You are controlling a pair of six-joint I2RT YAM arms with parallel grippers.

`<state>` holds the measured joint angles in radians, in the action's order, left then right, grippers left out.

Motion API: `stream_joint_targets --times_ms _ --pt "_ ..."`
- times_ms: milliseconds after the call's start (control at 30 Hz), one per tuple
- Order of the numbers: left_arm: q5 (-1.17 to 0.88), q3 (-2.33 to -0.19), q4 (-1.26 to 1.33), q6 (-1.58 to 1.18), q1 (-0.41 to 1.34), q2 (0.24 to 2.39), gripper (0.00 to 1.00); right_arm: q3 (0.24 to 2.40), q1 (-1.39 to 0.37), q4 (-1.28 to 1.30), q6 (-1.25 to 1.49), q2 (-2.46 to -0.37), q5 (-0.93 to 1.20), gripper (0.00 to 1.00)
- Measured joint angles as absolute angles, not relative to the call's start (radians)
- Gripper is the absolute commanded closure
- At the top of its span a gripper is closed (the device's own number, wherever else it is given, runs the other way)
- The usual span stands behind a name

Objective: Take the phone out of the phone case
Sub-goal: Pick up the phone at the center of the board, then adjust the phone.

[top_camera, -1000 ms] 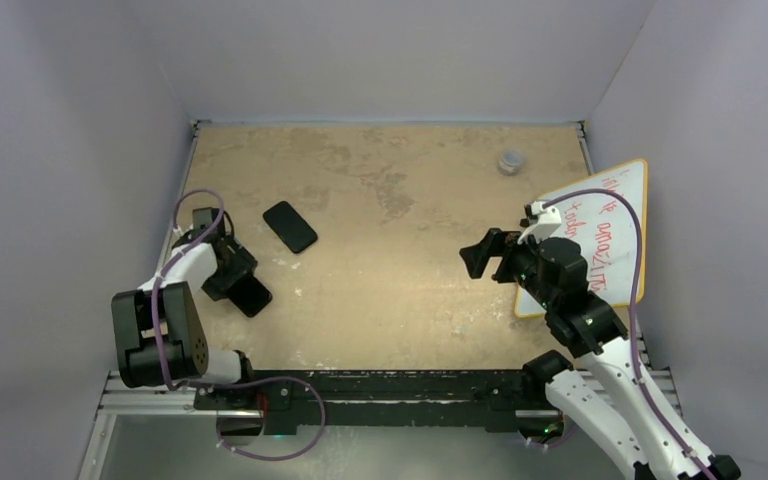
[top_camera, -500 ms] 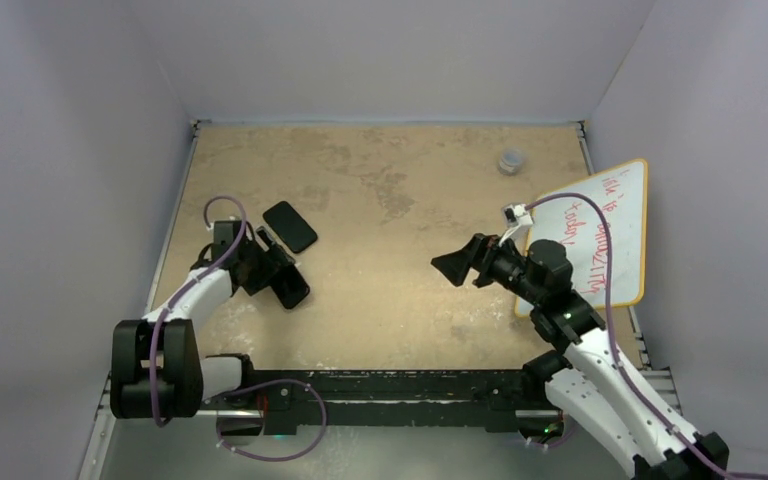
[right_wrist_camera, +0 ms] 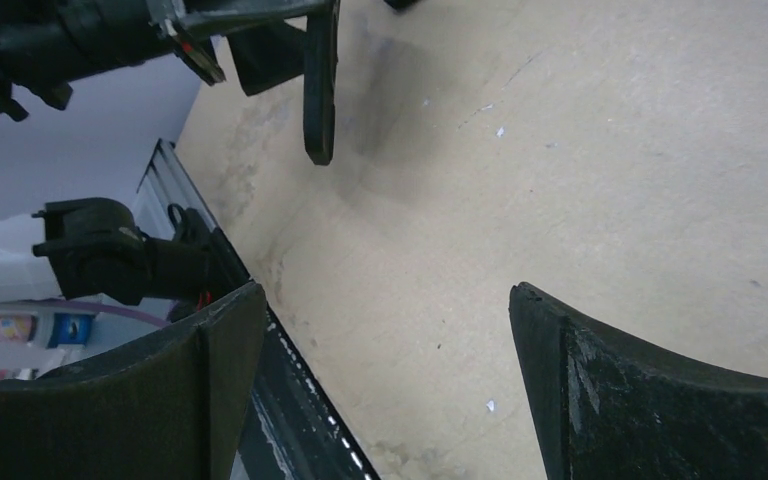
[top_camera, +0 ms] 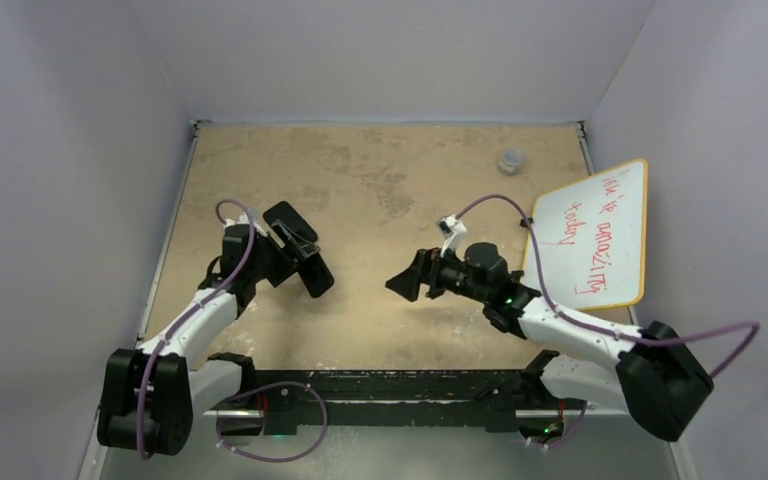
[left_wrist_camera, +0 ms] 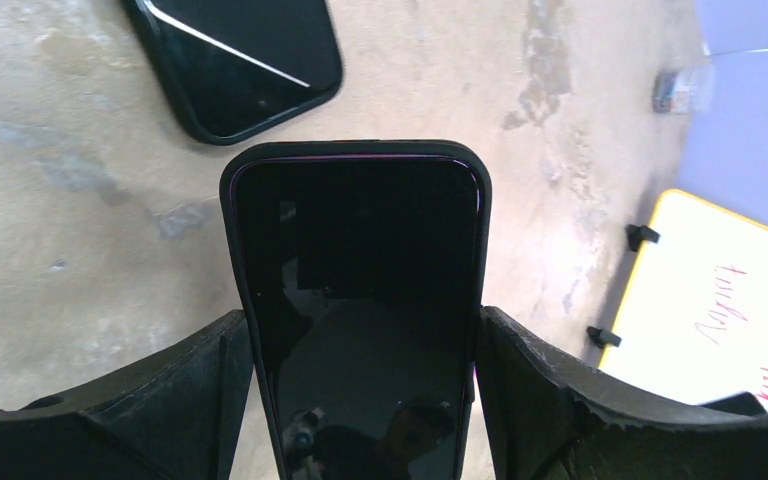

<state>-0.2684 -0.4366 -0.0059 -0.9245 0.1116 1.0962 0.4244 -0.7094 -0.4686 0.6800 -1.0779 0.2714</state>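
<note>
Top external view, from the left: the left gripper (top_camera: 295,262) is seen closed on the phone (top_camera: 313,272), which is held above the worktop (top_camera: 390,180). In the left wrist view the phone (left_wrist_camera: 360,260) is clamped by its long edges, dark screen toward the camera, and is seated in the black phone case (left_wrist_camera: 355,148), whose rim is seen all round the top. A second dark phone-shaped item (top_camera: 290,222) lies flat on the worktop at about 11 o'clock from the held phone; whether it is a phone or a case cannot be told. At 3 o'clock from the phone, apart from it, the right gripper (top_camera: 405,283) is held wide open and grips nothing. A small jar (top_camera: 510,160) stands at 1 o'clock from it, and a whiteboard (top_camera: 600,235) with red writing lies at 2 o'clock.
</note>
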Motion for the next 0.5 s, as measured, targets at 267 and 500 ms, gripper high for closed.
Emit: stream_joint_targets --times_ms 267,500 --pt "-0.275 -0.414 0.072 -0.985 0.162 1.068 0.63 0.528 -0.85 -0.632 0.63 -1.331 0.205 0.1" --pt "-0.275 -0.395 0.112 -1.038 0.233 1.062 0.63 0.643 -0.92 -0.745 0.603 -1.52 0.138 0.18"
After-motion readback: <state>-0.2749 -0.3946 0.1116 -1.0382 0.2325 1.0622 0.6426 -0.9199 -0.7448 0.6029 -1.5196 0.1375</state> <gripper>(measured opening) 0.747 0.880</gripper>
